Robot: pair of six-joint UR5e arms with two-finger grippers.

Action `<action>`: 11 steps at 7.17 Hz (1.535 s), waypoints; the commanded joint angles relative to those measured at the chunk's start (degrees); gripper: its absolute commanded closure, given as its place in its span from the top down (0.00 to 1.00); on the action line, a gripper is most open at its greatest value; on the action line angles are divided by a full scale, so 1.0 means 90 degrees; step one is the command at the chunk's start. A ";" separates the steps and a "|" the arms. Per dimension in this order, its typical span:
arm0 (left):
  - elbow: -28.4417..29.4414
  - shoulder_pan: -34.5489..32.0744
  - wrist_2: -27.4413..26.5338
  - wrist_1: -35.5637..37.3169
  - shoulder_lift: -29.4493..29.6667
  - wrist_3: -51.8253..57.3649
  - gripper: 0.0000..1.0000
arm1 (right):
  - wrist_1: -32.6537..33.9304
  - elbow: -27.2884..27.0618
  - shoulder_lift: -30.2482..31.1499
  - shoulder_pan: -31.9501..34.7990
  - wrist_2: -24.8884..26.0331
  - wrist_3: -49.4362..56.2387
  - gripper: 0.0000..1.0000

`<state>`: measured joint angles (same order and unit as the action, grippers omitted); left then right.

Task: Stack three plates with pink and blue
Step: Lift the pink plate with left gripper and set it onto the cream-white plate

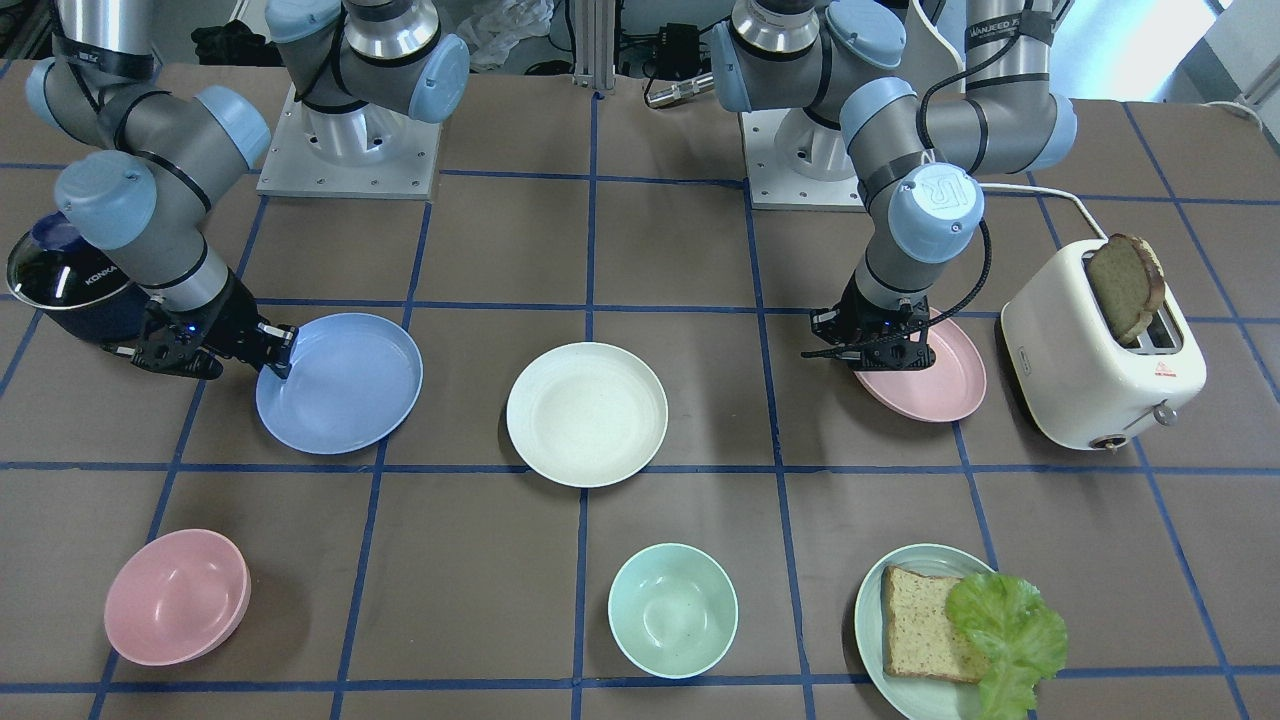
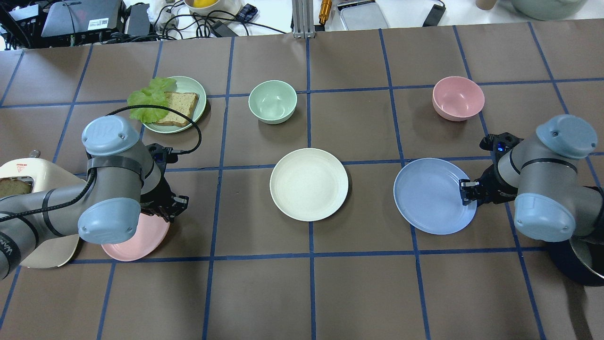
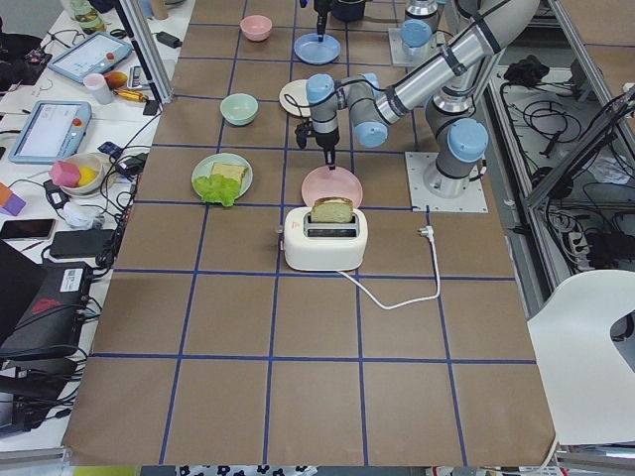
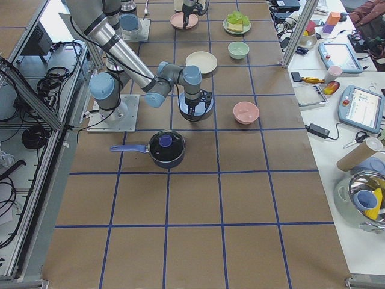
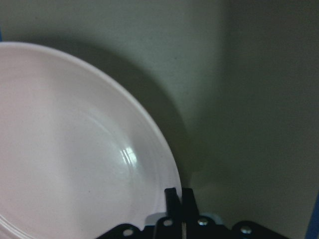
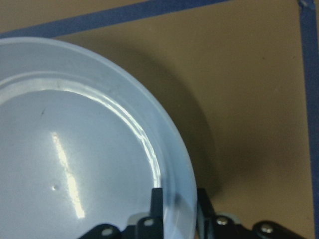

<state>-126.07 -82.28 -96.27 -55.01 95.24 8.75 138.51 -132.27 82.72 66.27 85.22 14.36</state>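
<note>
1. Pink plate (image 2: 137, 241), near the table's (image 2: 264, 293) left edge, is rim-pinched by the left gripper (image 2: 172, 208); it could slip.
2. Blue plate (image 2: 432, 196), toward the right edge: the right gripper (image 2: 465, 189) is closing on its rim.
3. Cream plate (image 2: 309, 184) lies midway between both edges; converging arms might collide.

Cream plate (image 1: 587, 413) mid-table; blue plate (image 1: 345, 385), pink plate (image 1: 945, 385) either side.

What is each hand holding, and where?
Left hand: the pale pink round plate, by its rim. Right hand: nothing yet; it is closing on the light blue round plate's rim.
</note>
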 commanded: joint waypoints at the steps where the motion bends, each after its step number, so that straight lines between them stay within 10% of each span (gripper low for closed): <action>1: 0.0490 -0.0378 -0.0016 -0.0254 0.0072 -0.0123 0.00 | -0.0009 -0.0001 0.0047 0.0000 0.0071 -0.0004 0.00; 11: 0.4141 -0.3990 0.0959 -0.1388 0.2198 -0.3392 0.00 | -0.2556 0.1796 0.0340 0.0059 -0.0006 -0.0004 0.00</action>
<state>-92.38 -115.44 -88.94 -67.93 111.87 -18.36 117.71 -117.00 85.62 66.76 85.20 14.36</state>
